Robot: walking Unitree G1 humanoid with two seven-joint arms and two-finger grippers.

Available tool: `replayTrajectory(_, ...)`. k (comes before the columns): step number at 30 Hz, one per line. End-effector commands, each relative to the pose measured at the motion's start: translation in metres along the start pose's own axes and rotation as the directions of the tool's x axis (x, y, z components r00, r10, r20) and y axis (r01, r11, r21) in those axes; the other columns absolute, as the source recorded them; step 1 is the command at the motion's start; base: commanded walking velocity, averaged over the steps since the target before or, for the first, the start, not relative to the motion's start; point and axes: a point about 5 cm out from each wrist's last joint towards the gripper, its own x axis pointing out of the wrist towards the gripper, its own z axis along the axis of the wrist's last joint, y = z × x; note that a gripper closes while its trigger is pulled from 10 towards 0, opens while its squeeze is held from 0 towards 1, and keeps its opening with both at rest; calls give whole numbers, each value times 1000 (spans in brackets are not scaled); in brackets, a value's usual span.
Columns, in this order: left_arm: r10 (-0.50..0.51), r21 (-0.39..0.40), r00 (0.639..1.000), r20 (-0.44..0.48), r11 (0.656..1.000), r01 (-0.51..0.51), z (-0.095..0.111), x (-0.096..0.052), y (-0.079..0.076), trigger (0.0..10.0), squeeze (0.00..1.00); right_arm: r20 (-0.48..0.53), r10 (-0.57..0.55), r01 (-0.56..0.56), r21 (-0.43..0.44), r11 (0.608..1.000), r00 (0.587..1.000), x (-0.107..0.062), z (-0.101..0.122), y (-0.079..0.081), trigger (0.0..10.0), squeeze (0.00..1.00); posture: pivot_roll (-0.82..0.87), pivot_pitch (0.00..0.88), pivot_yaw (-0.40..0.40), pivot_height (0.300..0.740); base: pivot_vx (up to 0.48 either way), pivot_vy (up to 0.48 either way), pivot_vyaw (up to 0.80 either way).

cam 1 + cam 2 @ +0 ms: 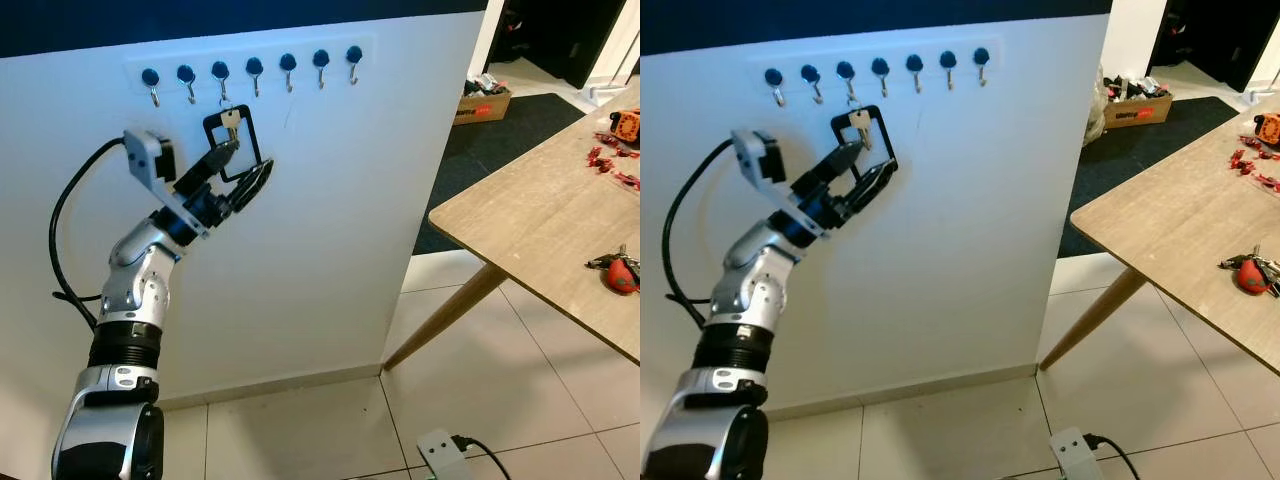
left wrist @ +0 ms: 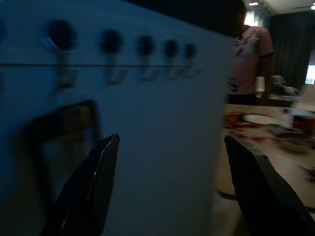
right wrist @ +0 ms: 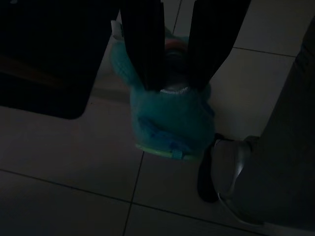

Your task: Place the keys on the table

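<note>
While the brass key on its black rectangular loop (image 1: 232,128) hangs from the third of seven dark-knobbed metal hooks (image 1: 221,73) on the white wall panel (image 1: 330,220), the left gripper (image 1: 238,172) sits right at it, fingers spread apart, nothing clamped.

- Key position: the loop hangs flat against the panel, long axis roughly vertical and slightly tilted. The upper finger (image 1: 216,160) reaches across the loop's lower part; the lower finger (image 1: 253,185) lies just below and to the right of the loop's bottom corner. Whether either finger touches the loop can't be told.
- Direction from effector: the key is up and slightly forward of the fingertips, toward the hook. The left wrist view shows the dark loop outline (image 2: 64,142) off to one side of the finger gap, not centred between the two fingers (image 2: 93,191).
- Nearer arm: left, by far. The right gripper (image 3: 170,73) hangs low over the tiled floor, empty, with a teal plush toy (image 3: 170,123) beneath it.
- Target: the light wooden table (image 1: 530,220) stands well to the robot's right, with a red-tagged key bunch (image 1: 618,270) already on it.
- Judgement: the grasp isn't yet made; the loop needs to be between the fingers, then lifted up off the hook.
</note>
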Motion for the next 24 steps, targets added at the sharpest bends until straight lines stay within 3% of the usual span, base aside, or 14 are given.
replayTrajectory(1, 27, 11, 999, -22, 1000, -26, -5, -1, 2, 10000, 0, 1, 3, -3, 7, 1000, 1000, 0, 1, 2, 10000, 0, -119, 57, 68, 740, 0, 0, 0)
replayTrajectory(5, 115, 72, 990, -86, 991, -109, -12, 4, 10, 10000, 0, 4, 5, -5, 8, 1000, 1000, 1, 3, 4, 10000, 0, -124, 58, 73, 740, 0, 0, 0)
replayTrajectory(12, 136, 93, 987, -90, 987, -127, -12, 6, 13, 10000, 0, 6, 6, -6, 13, 1000, 1000, 1, 4, 5, 10000, 0, -131, 62, 81, 740, 0, 0, 0)
replayTrajectory(24, 265, 139, 960, -87, 958, -252, -11, -9, 32, 10000, 0, -7, 9, -9, 15, 1000, 1000, 0, -4, 3, 10000, 0, -135, 63, 80, 740, 0, 0, 0)
